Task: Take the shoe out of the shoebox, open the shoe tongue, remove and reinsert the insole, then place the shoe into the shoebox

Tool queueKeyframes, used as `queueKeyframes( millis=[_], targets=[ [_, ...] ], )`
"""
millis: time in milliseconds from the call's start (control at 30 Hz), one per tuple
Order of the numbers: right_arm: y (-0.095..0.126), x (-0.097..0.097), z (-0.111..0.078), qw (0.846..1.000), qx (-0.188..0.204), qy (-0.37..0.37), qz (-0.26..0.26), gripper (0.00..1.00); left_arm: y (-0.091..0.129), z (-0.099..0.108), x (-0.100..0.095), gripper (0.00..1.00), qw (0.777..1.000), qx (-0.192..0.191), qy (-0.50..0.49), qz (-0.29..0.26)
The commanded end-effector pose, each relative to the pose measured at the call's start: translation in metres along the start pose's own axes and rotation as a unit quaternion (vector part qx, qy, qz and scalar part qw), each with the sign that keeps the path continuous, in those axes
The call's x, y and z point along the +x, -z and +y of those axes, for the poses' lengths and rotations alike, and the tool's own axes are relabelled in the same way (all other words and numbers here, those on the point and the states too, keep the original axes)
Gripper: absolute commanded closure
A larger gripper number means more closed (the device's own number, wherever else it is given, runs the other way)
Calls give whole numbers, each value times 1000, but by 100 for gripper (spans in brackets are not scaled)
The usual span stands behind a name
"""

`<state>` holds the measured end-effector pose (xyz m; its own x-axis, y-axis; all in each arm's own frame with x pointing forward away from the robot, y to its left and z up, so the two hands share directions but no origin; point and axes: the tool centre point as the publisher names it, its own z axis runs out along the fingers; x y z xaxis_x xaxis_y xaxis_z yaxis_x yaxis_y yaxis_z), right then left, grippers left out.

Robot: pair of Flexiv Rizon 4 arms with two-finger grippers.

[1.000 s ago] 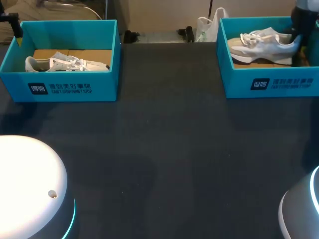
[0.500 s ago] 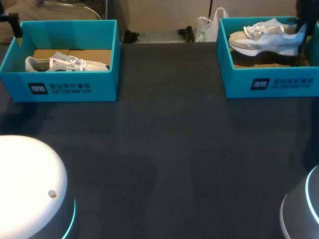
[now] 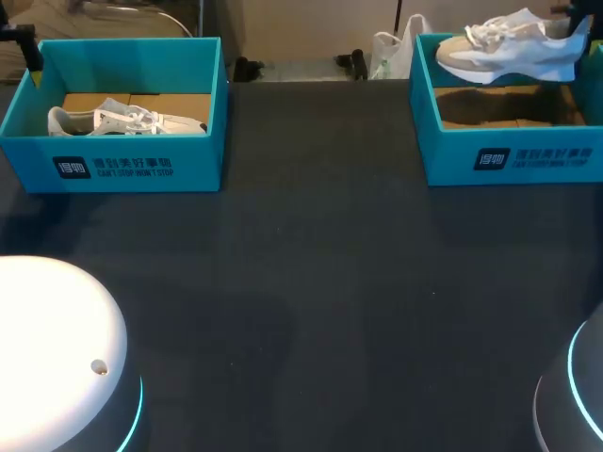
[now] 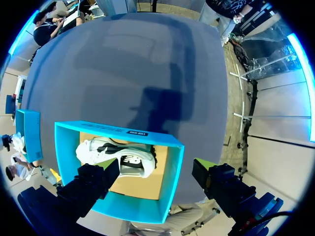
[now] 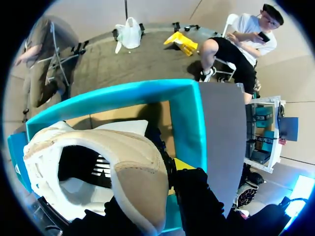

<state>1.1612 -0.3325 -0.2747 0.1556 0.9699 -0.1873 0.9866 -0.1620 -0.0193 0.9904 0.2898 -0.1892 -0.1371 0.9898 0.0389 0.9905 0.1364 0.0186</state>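
Two teal shoeboxes stand at the table's far corners. The left shoebox (image 3: 113, 160) (image 4: 118, 130) holds a white shoe (image 3: 122, 121) (image 4: 118, 156) lying on brown card. My left gripper (image 4: 155, 172) hangs above that box, open and apart from the shoe. A white and beige shoe (image 3: 513, 47) (image 5: 98, 167) hangs in the right shoebox (image 3: 509, 151) (image 5: 189, 118), only its upper part above the rim. My right gripper (image 3: 577, 28) (image 5: 152, 196) is shut on this shoe's heel. The heel collar fills the space between its dark fingers (image 5: 197, 196), and the shoe's toe points toward the middle of the table.
Brown card (image 3: 509, 105) lines the bottom of the right shoebox under the raised shoe. Dark tabletop (image 3: 311, 282) stretches between and in front of the boxes. My two rounded arm bases (image 3: 57, 358) sit at the near corners.
My right gripper has lifted the white and beige shoe straight up, from the box floor until only its upper part is above the rim. The left box, its shoe and the left gripper have not changed.
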Motion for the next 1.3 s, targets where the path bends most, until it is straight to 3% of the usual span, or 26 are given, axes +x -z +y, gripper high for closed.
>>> queueKeyframes(
  millis=[33, 533, 733, 1000, 1300],
  targets=[
    [31, -3, -23, 1000, -29, 2, -4, 100, 0, -2, 0, 0, 1000, -2, 0, 0],
    [128, -25, -54, 998, -67, -12, -9, 100, 0, -2, 0, 0, 1000, -2, 0, 0],
    [170, -29, -79, 996, -85, -11, -15, 100, 0, -2, 0, 0, 1000, -2, 0, 0],
    [194, 1, -139, 994, -108, -3, -3, 100, 0, -2, 0, 0, 1000, -2, 0, 0],
    [215, 70, -220, 989, -144, -13, -18, 100, 0, -2, 0, 0, 1000, -2, 0, 0]
  ],
)
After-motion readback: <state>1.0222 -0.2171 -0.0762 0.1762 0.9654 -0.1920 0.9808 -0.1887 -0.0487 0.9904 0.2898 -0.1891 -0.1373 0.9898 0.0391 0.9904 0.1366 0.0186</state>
